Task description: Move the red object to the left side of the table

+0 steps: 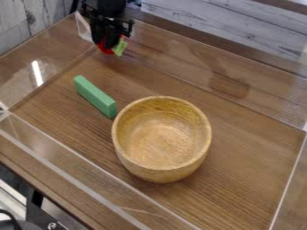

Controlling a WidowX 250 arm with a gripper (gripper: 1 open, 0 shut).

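— At the far left corner of the brown wood-grain table [240, 117], where's the small round red object [117, 48]?
— Right under my black pincer [111, 42]; whether my fingers grip it, I cannot tell.

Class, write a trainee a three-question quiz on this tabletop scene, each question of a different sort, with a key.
1. True or false: the green block lies inside the wooden bowl.
2. Which thing sits nearest the hand? A) wooden bowl B) green block C) red object
3. Fill in: the red object lies near the table's far ____ corner in the picture.

Key: 1 false, the block lies on the table beside the bowl; 2 C; 3 left.
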